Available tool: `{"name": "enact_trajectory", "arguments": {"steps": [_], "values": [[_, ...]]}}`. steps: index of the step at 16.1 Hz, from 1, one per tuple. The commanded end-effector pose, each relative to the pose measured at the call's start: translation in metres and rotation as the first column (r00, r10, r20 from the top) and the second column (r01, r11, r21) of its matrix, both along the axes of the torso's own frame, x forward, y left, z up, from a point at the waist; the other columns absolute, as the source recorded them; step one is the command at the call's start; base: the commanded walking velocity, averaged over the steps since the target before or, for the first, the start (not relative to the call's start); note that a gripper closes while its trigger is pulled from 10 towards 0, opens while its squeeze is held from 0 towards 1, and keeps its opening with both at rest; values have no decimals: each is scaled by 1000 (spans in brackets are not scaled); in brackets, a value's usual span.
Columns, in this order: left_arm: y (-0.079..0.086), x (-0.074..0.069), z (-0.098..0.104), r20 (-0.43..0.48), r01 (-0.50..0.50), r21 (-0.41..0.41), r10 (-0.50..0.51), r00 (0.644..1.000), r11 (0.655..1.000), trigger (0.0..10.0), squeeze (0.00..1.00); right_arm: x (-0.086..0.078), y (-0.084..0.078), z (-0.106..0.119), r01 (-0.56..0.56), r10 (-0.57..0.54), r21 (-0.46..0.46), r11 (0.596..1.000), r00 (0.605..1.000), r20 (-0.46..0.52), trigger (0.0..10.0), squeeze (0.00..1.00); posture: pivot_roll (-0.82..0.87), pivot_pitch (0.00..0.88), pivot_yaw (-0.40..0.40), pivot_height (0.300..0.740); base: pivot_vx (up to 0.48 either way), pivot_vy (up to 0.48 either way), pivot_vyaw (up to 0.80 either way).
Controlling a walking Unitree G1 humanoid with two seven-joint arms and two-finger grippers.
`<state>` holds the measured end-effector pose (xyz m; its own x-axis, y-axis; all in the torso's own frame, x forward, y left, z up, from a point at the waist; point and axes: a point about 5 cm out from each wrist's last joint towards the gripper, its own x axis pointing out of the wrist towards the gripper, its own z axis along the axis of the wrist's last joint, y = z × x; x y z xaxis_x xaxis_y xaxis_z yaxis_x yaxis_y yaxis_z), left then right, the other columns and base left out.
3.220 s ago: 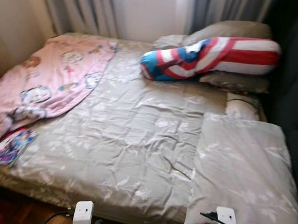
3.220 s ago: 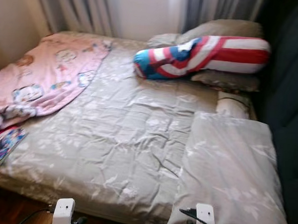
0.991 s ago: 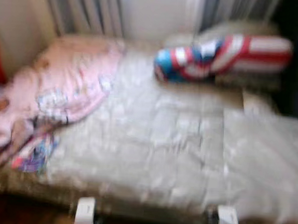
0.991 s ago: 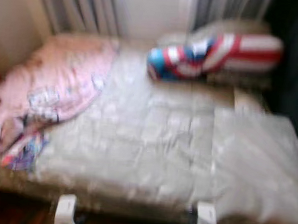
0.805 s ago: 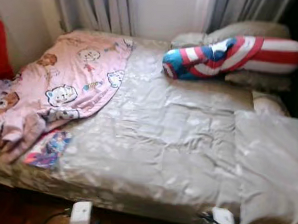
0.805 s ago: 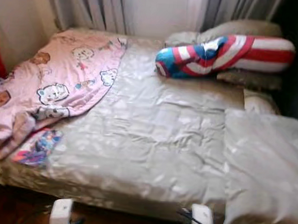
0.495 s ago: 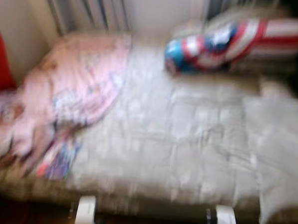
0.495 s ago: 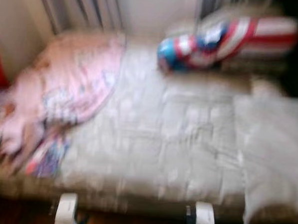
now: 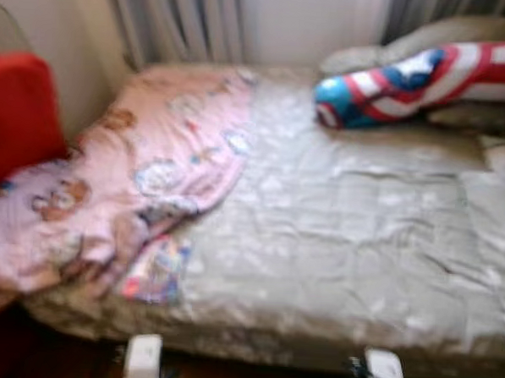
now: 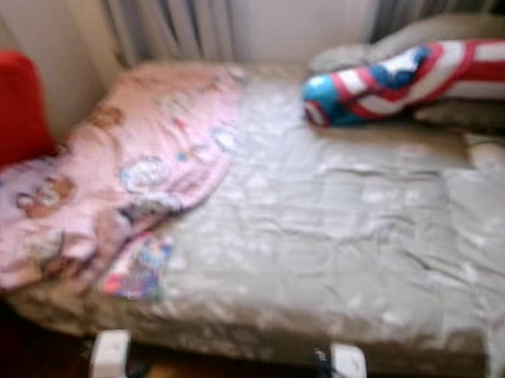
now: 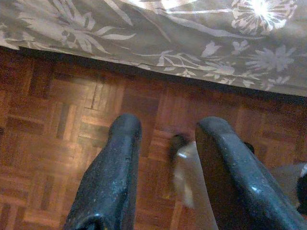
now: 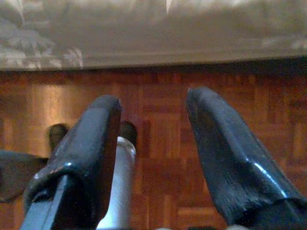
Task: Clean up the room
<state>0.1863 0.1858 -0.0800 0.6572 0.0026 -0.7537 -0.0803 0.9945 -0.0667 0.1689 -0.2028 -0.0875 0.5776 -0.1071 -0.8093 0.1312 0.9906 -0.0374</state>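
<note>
A crumpled pink cartoon-print blanket (image 9: 143, 175) lies bunched over the left side of the bed with grey-beige leaf-patterned cover (image 9: 351, 245), its lower edge touching a small colourful flat booklet (image 9: 157, 270) near the front edge. At the head end, a red, white and blue striped bolster pillow (image 9: 419, 79) rests against grey pillows (image 9: 447, 34). A red cushion (image 9: 19, 113) stands by the wall at left. Since 3.2 s ago the camera has swung left, bringing that cushion into sight. The left end effector (image 11: 165, 139) and right end effector (image 12: 153, 115) hang over wood parquet floor (image 11: 57, 110), fingers apart, empty.
</note>
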Motion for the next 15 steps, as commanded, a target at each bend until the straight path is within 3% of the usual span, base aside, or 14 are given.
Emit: {"name": "enact_trajectory", "arguments": {"steps": [1,10,15], "values": [[9,-1,1,-8,-5,22,5,1000,1000,10000,0,4,7,1,-16,15,10,1000,1000,10,10000,0,14,85,9,740,0,476,0],[10,1,2,2,-15,25,15,1000,1000,10000,0,3,9,0,-23,23,16,1000,1000,12,10000,0,16,89,6,740,0,474,0],[10,-1,1,-4,-16,24,16,1000,1000,10000,0,-5,0,-2,-20,20,11,1000,1000,-14,10000,0,16,89,4,740,0,468,0]]}}
